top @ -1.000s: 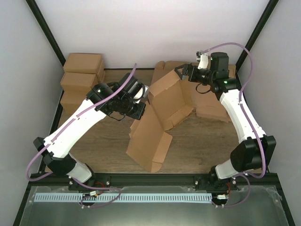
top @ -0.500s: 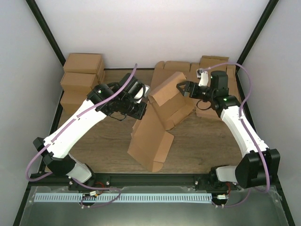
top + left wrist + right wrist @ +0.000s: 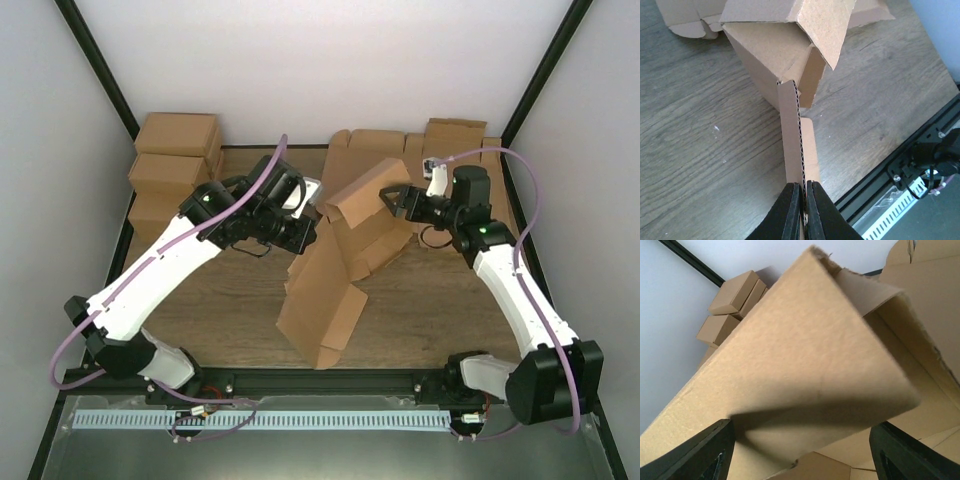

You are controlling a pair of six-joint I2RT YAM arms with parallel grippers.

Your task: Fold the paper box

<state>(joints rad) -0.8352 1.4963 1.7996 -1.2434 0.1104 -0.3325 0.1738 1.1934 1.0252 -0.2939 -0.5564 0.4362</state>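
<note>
Left hand [image 3: 306,233] is closed on the paper box [image 3: 335,275]. In the left wrist view its two black fingers [image 3: 790,210] press from both sides on the thin corrugated edge of one panel, and this edge runs straight away from the hand [image 3: 803,187] toward the folded part of the box [image 3: 785,55].

The paper box stands in the middle of the wooden desk [image 3: 220,300], between the two arms. Its lower panels rest on the desk close to the near edge, and its upper panels are lifted and bent over like a small roof.

The right hand [image 3: 392,198] is at the far right side of the box, just at the raised top flap. Its fingers [image 3: 702,455] stand wide apart, so this hand is open. The broad flap [image 3: 805,355] fills the space in front of them. Whether the fingers touch it, I cannot tell.

Finished small boxes [image 3: 175,160] are stacked in the far left corner. Flat cardboard blanks [image 3: 455,135] lie at the far right, behind the right arm.
</note>
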